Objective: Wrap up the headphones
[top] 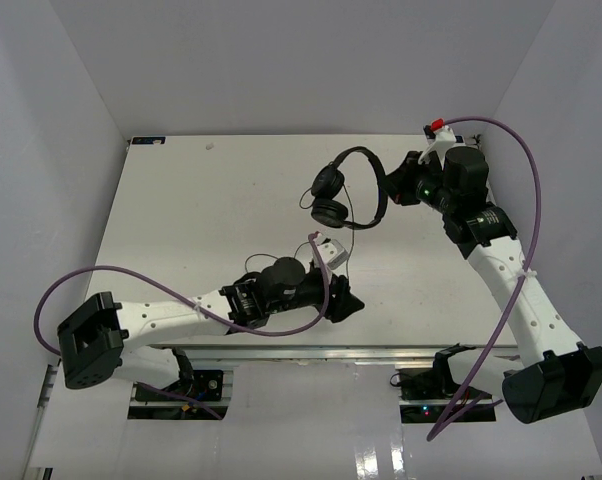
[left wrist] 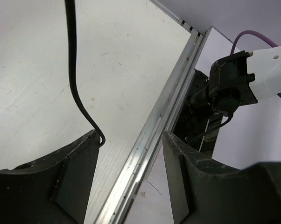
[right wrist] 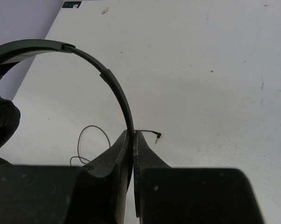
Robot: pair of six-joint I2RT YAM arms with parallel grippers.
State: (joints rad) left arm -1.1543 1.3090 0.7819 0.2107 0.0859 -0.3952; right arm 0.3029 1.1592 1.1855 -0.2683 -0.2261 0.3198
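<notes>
The black headphones (top: 353,186) hang above the table's back right. My right gripper (top: 389,192) is shut on their thin headband (right wrist: 117,93), pinched between both fingers (right wrist: 124,149). The two earcups (top: 329,198) hang to the left; one shows at the left edge of the right wrist view (right wrist: 0,121). The thin cord (right wrist: 91,135) loops on the table and its jack plug (right wrist: 157,135) lies just past the fingertips. My left gripper (top: 346,300) is open at the table's front edge. In the left wrist view (left wrist: 131,135) a black cord (left wrist: 73,70) runs down and hooks at the left fingertip, not clamped.
The white table (top: 181,220) is walled in white at the left, back and right. An aluminium rail (left wrist: 154,126) runs along its front edge, under the left jaws. The right arm's base (left wrist: 229,84) stands beyond the rail. Purple arm cables (top: 529,170) arc over both arms.
</notes>
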